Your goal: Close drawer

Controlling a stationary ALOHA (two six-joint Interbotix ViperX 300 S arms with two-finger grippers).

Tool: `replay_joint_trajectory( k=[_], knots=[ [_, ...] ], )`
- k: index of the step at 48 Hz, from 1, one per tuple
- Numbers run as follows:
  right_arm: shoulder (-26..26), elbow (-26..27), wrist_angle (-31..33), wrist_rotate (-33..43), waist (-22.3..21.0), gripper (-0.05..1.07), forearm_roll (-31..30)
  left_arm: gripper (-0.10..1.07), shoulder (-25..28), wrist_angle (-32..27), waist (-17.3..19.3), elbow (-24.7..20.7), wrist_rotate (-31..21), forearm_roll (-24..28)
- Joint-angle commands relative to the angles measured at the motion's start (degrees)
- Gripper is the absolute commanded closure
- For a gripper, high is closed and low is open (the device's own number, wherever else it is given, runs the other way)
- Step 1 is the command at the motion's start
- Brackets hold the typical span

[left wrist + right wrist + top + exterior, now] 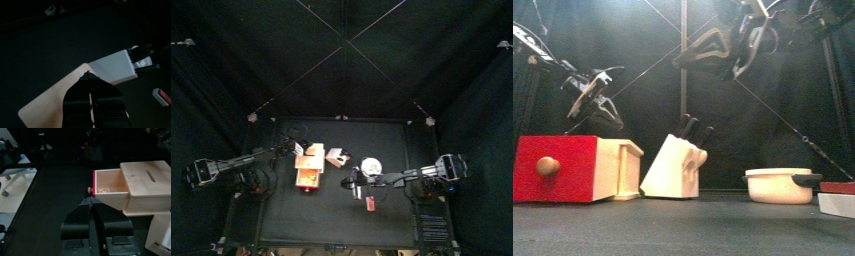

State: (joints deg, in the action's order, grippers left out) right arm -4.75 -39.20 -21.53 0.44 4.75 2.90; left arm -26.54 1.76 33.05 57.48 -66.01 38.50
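The drawer (307,163) stands at the table's left with its orange-red tray (109,183) pulled out from under the cream top (145,174). Its red front and round knob (548,166) face the front view. My left gripper (89,76) is shut and empty, hovering over the cream top (50,102). My right gripper (89,201) is shut too, and its tips point at the knob (88,190) from a short way off. In the top view the right gripper (352,184) sits to the right of the tray (306,179).
A white knife block (676,166) stands just right of the drawer. A white pot (778,184) sits further right. A small red block (370,203) lies near the front edge. Black curtains surround the table.
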Motion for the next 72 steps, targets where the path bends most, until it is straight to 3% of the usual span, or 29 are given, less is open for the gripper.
replay_joint_trajectory(
  k=[1,9,23,51,58,72],
  knots=[
    [2.90,4.57,-0.53,0.09,0.79,1.00,0.09,0.83,2.46,2.02,1.93,-1.49,0.09,0.70],
    [8.26,9.23,-0.44,0.09,1.49,1.00,0.35,0.84,7.65,1.93,5.01,-3.16,0.09,2.55],
    [14.94,15.56,0.18,0.09,1.67,1.00,2.37,0.84,13.80,-0.88,5.10,-5.80,0.18,4.66],
    [25.05,27.60,9.32,0.26,1.76,1.00,5.54,0.84,11.60,-0.62,5.01,-2.99,0.00,7.29],
    [25.58,28.65,12.92,0.09,1.58,1.00,7.03,0.84,11.60,-0.44,4.83,-2.81,-0.09,7.12],
    [25.58,28.92,14.06,0.18,0.18,1.00,10.20,0.84,11.51,-0.35,4.22,-2.72,-0.09,7.12]
  ],
)
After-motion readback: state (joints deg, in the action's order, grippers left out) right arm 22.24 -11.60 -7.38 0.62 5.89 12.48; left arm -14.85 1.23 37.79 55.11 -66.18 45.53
